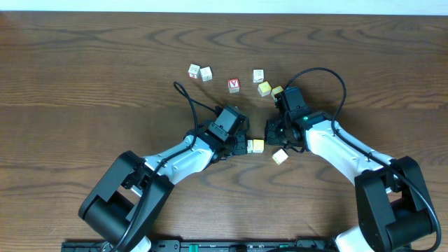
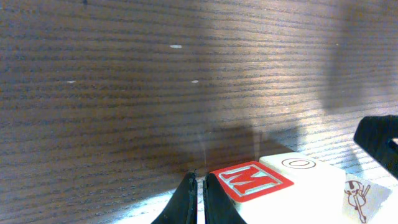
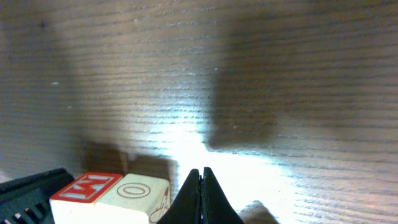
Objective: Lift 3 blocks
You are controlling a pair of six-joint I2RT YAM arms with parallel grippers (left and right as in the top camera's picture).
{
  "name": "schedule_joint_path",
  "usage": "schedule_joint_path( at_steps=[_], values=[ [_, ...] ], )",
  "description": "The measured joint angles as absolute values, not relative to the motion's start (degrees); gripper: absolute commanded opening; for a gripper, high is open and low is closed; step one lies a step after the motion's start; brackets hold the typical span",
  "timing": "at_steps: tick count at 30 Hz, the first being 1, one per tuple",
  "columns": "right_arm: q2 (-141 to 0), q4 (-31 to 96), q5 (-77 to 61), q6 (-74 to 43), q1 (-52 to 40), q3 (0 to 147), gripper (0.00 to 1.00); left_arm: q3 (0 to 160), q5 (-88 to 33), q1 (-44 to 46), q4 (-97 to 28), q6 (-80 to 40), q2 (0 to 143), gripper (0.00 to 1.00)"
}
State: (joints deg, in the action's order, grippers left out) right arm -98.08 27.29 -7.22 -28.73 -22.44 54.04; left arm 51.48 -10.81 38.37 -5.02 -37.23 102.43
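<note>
looking down on the brown wooden table (image 1: 84,49) first. next, catching the left arm (image 1: 178,157) and the right arm (image 1: 336,147) angling in from the near edge toward the middle, tips close together. down at the left gripper (image 2: 199,186): fingers pressed together, clamped on nothing, sitting just beside a block with a red m face (image 2: 252,180). same for the right gripper (image 3: 200,180): closed tight, nothing between the fingers. spotting an o-faced block (image 2: 301,168) touching the red m one, and a loose pale block (image 1: 280,156) lying tilted near the right arm. finding the task's three on the far side, just past the right wrist, all down on the table: white block with a green mark (image 1: 258,75), yellow block (image 1: 264,88) just beside it, cream block (image 1: 277,91) next along, touching or not, can't tell. farther left, noting a red-topped block (image 1: 234,85) and a pair of pale blocks (image 1: 194,70) side by side.
</note>
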Motion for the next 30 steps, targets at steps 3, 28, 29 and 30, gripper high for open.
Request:
schedule_joint_path(
  at_steps=[3,28,29,30],
  values=[
    [-98.08,26.94,-8.03,-29.1,-23.14,54.04,0.01,51.48,-10.81,38.37,-4.73,-37.23,102.43,0.07],
    [-98.08,30.17,-6.55,-31.27,-26.06,54.33,0.01,51.48,-11.27,38.48,-4.6,-37.08,102.43,0.07],
    [-98.08,31.35,-6.57,-31.27,-25.71,54.61,0.01,51.48,-11.27,38.48,-4.6,-37.06,102.43,0.07],
    [-98.08,32.58,-6.48,-31.27,-25.43,55.02,0.01,51.48,-11.27,38.48,-4.62,-37.06,102.43,0.07]
  ],
)
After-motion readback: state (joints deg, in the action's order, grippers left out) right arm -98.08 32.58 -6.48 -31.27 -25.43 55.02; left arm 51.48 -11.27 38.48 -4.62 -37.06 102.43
